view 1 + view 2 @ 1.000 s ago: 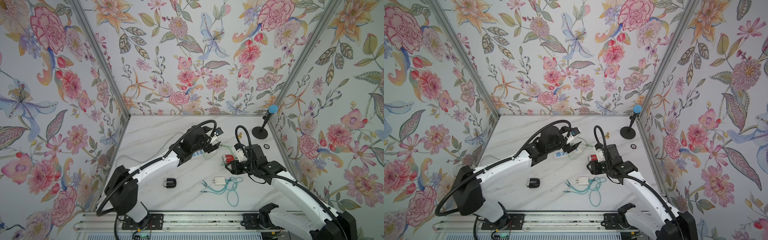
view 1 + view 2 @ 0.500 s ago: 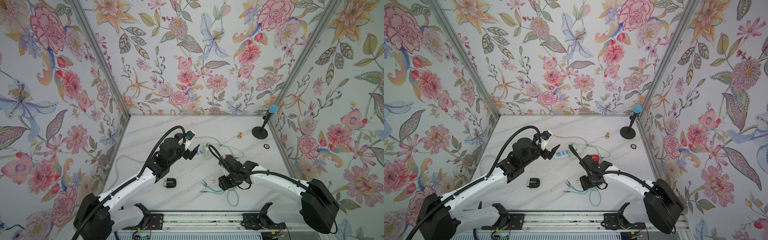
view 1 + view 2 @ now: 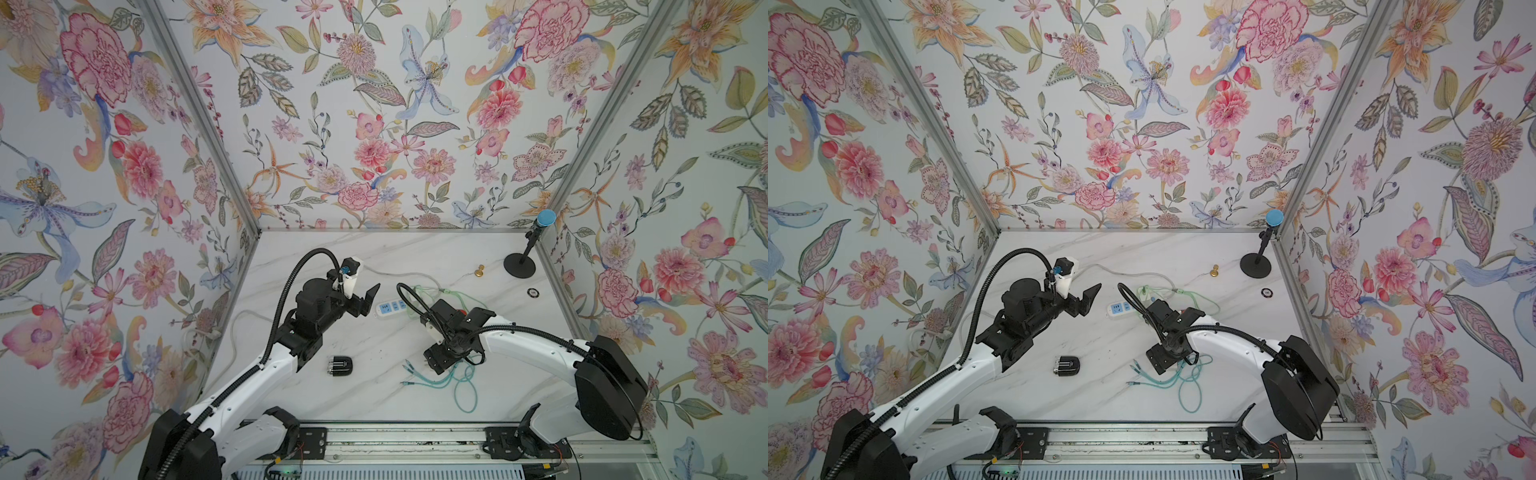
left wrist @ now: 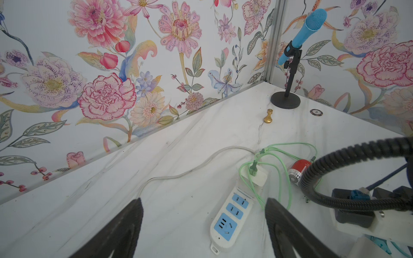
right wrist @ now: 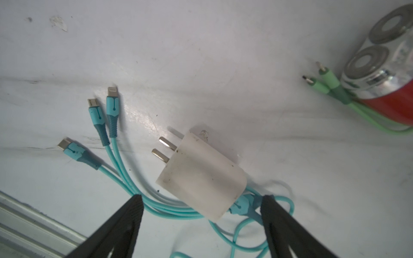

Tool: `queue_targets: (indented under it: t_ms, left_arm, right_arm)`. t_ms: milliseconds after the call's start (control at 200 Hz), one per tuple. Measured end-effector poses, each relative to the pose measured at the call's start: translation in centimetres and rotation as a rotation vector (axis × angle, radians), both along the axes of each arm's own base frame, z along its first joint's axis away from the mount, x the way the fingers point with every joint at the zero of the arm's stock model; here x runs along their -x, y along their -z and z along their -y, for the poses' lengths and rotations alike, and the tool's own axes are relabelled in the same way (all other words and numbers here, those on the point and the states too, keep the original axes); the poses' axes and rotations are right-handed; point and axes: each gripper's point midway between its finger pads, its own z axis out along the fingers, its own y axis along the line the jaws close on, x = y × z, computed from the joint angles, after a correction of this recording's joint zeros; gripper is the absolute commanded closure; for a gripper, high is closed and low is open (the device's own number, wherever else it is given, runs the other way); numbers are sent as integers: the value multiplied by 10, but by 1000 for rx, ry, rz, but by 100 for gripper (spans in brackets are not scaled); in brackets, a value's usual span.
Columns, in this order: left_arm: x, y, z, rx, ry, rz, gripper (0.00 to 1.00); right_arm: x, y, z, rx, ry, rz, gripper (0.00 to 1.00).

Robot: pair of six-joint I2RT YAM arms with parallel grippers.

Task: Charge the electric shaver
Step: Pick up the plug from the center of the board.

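White charger plug [image 5: 201, 176] lies ungripped between wide jaws of right gripper [image 5: 202, 198]; left gripper [image 4: 203, 206] gapes empty near power strip [image 4: 231, 215].

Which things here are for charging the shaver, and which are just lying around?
For the job: red shaver, green cable, power strip, white charger, teal cable.

Just lying about: gold pawn, blue microphone, round token, small black gadget, perhaps.

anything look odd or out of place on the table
A white charger lies unplugged on its side, prongs bare, its teal cable tangled loosely. A gold chess pawn stands near the microphone stand, unrelated to charging.
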Motion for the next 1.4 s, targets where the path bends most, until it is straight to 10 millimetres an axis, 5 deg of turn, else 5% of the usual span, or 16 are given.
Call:
queue_targets:
  t_ms: [390, 576, 736, 1016, 1151, 1401]
  left_arm:
    - [0, 4, 6, 35, 46, -32, 14]
    - [0, 3, 7, 48, 58, -32, 15]
    - [0, 1, 8, 60, 61, -32, 15]
    - [1, 2, 8, 80, 65, -46, 16]
    - [3, 10, 8, 96, 66, -76, 15]
    - [16, 27, 22, 173, 167, -183, 18]
  right_arm:
    - [12, 33, 2, 52, 1, -135, 16]
    - [14, 37, -3, 45, 20, -164, 34]
    - [12, 28, -27, 6, 0, -137, 59]
    - [9, 13, -47, -32, -19, -92, 77]
    - [4, -6, -48, -74, -20, -39, 77]
    - [-9, -81, -50, -228, -38, 162, 76]
